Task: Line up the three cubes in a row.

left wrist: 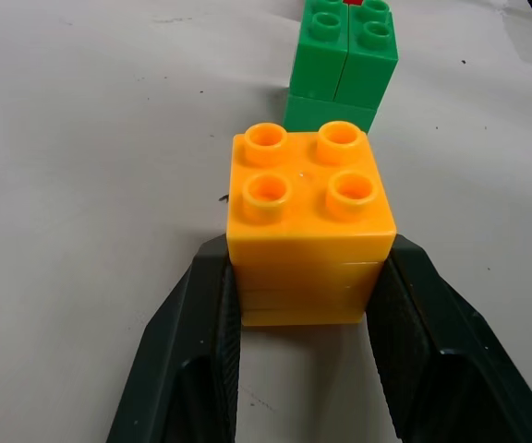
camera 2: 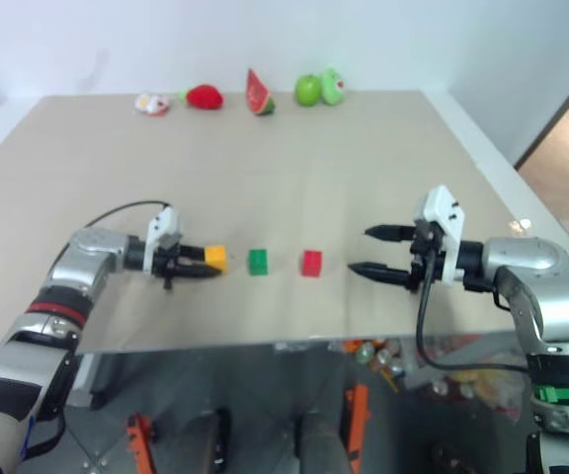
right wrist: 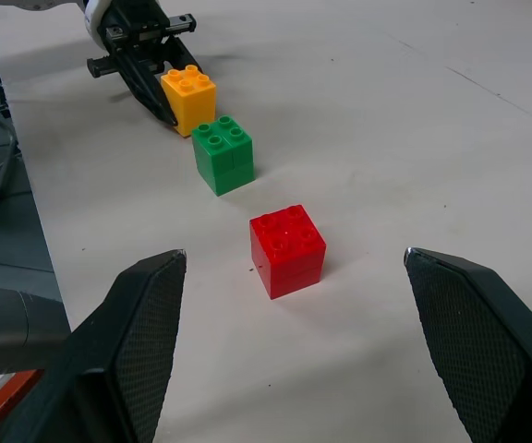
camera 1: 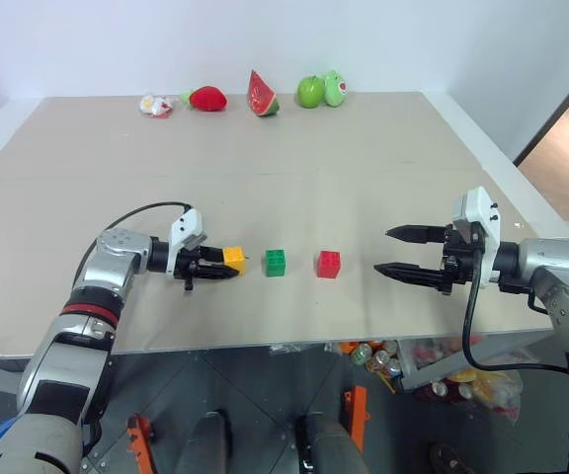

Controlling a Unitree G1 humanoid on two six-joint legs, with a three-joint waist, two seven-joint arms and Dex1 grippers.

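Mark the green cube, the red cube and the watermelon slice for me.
green cube (camera 1: pixel 276 263), left eye view, front face.
red cube (right wrist: pixel 287 249), right wrist view, studded top.
watermelon slice (camera 1: pixel 262 96), left eye view, red flesh.

Two head cameras look forward and down over the table (camera 1: pixel 364 148); each wrist camera peers close along its fingers, apparently sharing the cube row (right wrist: pixel 222 153) with both head views.
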